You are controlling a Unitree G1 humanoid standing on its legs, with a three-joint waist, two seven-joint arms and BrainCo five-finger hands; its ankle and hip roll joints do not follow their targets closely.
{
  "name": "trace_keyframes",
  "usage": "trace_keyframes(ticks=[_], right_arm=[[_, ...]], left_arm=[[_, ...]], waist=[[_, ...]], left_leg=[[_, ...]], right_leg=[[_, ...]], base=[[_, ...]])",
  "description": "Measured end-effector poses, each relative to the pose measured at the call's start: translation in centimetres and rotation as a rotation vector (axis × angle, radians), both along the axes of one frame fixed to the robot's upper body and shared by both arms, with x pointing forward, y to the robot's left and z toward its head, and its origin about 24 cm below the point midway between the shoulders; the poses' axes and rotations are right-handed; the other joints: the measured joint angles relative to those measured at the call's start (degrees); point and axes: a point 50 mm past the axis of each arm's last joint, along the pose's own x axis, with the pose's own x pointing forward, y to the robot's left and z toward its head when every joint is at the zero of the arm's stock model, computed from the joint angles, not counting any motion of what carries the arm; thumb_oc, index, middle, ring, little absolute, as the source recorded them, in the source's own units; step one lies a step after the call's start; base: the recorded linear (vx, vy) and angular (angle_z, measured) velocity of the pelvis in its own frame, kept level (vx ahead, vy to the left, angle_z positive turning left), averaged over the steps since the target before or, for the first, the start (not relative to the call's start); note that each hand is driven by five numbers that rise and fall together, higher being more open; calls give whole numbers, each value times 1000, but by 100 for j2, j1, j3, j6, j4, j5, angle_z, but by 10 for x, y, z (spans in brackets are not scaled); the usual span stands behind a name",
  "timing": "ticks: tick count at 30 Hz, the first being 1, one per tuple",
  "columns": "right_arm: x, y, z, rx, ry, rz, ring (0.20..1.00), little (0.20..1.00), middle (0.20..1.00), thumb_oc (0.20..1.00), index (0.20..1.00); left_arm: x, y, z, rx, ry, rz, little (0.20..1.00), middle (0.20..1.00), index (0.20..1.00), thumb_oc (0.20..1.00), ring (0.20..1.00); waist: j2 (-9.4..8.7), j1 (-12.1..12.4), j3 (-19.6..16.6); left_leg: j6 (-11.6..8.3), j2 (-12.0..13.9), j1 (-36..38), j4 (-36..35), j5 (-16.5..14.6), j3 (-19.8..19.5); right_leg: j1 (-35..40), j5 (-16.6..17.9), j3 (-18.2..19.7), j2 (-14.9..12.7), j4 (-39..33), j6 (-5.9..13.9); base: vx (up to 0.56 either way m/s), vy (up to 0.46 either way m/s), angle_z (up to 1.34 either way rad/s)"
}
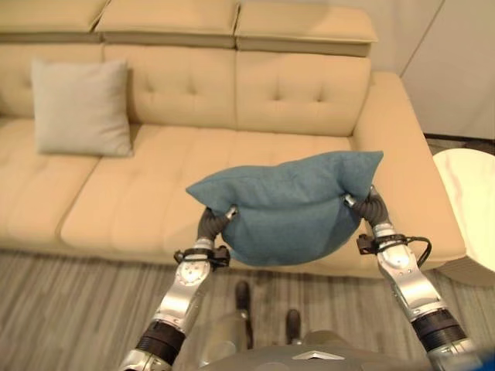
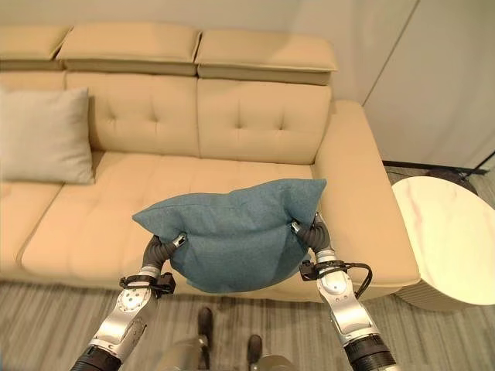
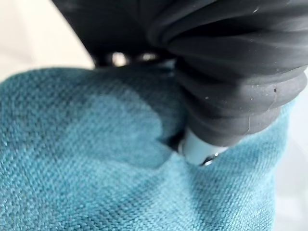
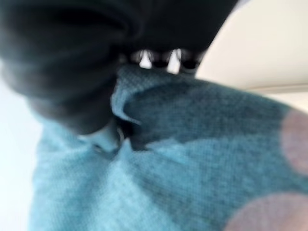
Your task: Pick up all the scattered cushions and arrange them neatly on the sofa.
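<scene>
**Both hands gripping the teal cushion over the sofa's front edge**

Left hand [image 1: 219,222] pinching into one lower side of the teal cushion [image 1: 290,207], thumb digging a dent into the cloth in the left wrist view. Right hand [image 1: 362,202] doing the same at the opposite side, thumb pressing a fold into the fabric in the right wrist view, fingertips [image 4: 166,57] curling over the cushion's edge. Carrying the cushion in the air between the two hands, hanging above the front edge of the sofa [image 1: 255,100], over its right-hand seat and well short of the backrest.

Sagging in the middle, bulging below the hands: likely soft and heavy enough to be slipping out of shallow pinches. Risking a drop onto the floor in front of the sofa if one thumb is easing off early, or a lopsided swing if the hands are releasing unevenly. Risking a flat or slumped landing on the seat rather than an upright lean against the backrest if letting go too near the front edge.

Beige cushion [image 1: 82,107] leaning upright against the sofa's backrest at its far left, well apart. Round pale side table [image 2: 452,239] standing just beside the sofa's right armrest, possibly catching the right arm on a wide swing.
</scene>
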Motion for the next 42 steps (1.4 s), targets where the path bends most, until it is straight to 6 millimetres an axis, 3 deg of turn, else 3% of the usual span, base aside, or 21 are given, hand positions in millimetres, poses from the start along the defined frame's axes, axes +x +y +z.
trace_keyframes(ticks=[2,4,7,8,10,11,12,13,15,17,19,20,21,22,24,26,27,31,34,38,42], right_arm=[[1,1,5,3,-21,4,200,200,200,200,200],[2,3,8,7,-35,7,200,200,200,200,200],[6,16,10,32,-43,44,200,200,200,200,200],[6,20,9,28,-39,68,200,200,200,200,200],[7,23,10,28,-41,80,200,200,200,200,200],[7,23,9,29,-37,83,200,200,200,200,200],[7,22,6,27,-23,78,200,200,200,200,200],[6,18,3,24,-11,61,200,200,200,200,200],[5,12,1,14,-1,38,200,200,200,200,200],[5,9,1,8,-5,31,200,200,200,200,200],[6,5,4,7,-15,16,200,200,200,200,200],[6,6,4,11,-14,16,200,200,200,200,200],[6,7,4,13,-14,17,200,200,200,200,200],[7,6,6,11,-25,18,200,200,200,200,200],[11,2,12,-9,-48,8,200,200,200,200,200],[13,-3,17,-23,-65,-16,200,200,200,200,200],[14,-3,19,-25,-72,-15,200,200,200,200,200],[19,2,23,-15,-88,-13,200,200,200,200,200],[28,8,34,-14,-124,7,200,200,200,200,200],[44,21,48,-27,-160,36,200,200,200,200,200],[68,26,74,-43,-239,0,200,200,200,200,200]], left_arm=[[5,1,6,9,-25,-4,200,200,200,200,200],[10,3,12,23,-46,-9,200,200,200,200,200],[12,14,15,47,-58,21,200,200,200,200,200],[12,20,17,48,-64,50,200,200,200,200,200],[13,23,19,51,-74,60,200,200,200,200,200],[10,26,17,57,-65,72,200,200,200,200,200],[6,23,12,48,-45,69,200,200,200,200,200],[5,19,10,39,-39,59,200,200,200,200,200],[4,12,8,19,-34,47,200,200,200,200,200],[4,10,7,15,-33,38,200,200,200,200,200],[6,5,9,-4,-41,33,200,200,200,200,200],[6,4,9,-8,-40,36,200,200,200,200,200],[7,6,9,-6,-43,39,200,200,200,200,200],[9,6,13,-3,-56,37,200,200,200,200,200],[16,2,20,4,-86,30,200,200,200,200,200],[23,-5,26,8,-110,14,200,200,200,200,200],[23,-6,26,4,-110,18,200,200,200,200,200],[25,-1,30,19,-121,39,200,200,200,200,200],[37,9,47,61,-183,50,200,200,200,200,200],[49,19,67,107,-250,88,200,200,200,200,200],[72,14,105,123,-377,110,200,200,200,200,200]], waist=[[-25,-56,-2],[-77,-32,12],[-152,142,74],[-164,161,74],[-221,160,69],[-330,150,29],[-409,100,-22],[-372,70,-15],[-354,97,-22],[-460,38,-31],[-495,66,-9],[-495,108,-10],[-478,86,-18],[-476,67,-28],[-454,31,-37],[-449,46,-13],[-387,62,5],[-275,37,68],[-284,184,61],[-294,300,56],[-339,316,41]], left_leg=[[216,-194,95,-6,-65,108],[271,-317,157,45,-122,212],[382,-330,346,56,-359,373],[316,-331,471,-6,-415,386],[235,-369,595,-108,-513,404],[187,-480,671,-132,-628,436],[100,-537,787,-123,-712,339],[21,-470,834,-53,-751,243],[-143,-317,784,245,-847,208],[-291,-296,372,1162,-913,250],[-545,-107,-476,2988,-1036,409],[-546,-18,-595,3144,-1161,428],[-552,105,-614,2975,-1206,382],[-577,361,-595,2251,-1183,276],[-719,501,-333,1070,-691,-152],[-752,466,-287,781,-570,-393],[-728,469,-125,592,-215,-436],[-601,269,543,-22,-301,-410],[-335,-70,679,-282,-278,-252],[-235,-196,646,-296,-301,-131],[-155,-182,437,-306,-218,-102]], right_leg=[[-558,-406,37,-289,1249,296],[-1066,-688,36,-541,2170,455],[-1399,-754,-296,-893,2460,534],[-1504,-726,-408,-937,2207,578],[-1817,-285,-477,-821,1465,634],[-1886,224,-632,-802,1100,600],[-1556,641,-734,-746,575,343],[-1345,840,-737,-632,357,232],[-1093,848,-802,-481,85,60],[-898,863,-935,-514,-102,-154],[-648,801,-961,-532,-301,-321],[-488,823,-956,-495,-435,-358],[-344,789,-958,-426,-531,-389],[-236,734,-895,-315,-620,-439],[-222,801,-760,-186,-739,-432],[-224,816,-714,-183,-749,-450],[-211,794,-669,-155,-715,-403],[50,773,-499,-351,-751,-73],[56,845,-366,-665,-844,231],[6,940,-226,-784,-919,367],[-228,1002,-189,-766,-920,392]], base=[[40,92,-21],[111,98,-11],[173,26,-40],[216,-13,-21],[219,-48,-1],[251,-136,13],[301,-179,27],[187,-159,34],[96,-117,27],[112,-103,32],[114,-10,6],[141,30,-10],[210,91,-29],[211,123,-29],[174,153,-34],[158,184,-21],[221,241,-28],[150,195,-22],[71,157,-9],[22,76,-13],[-50,9,-6]])
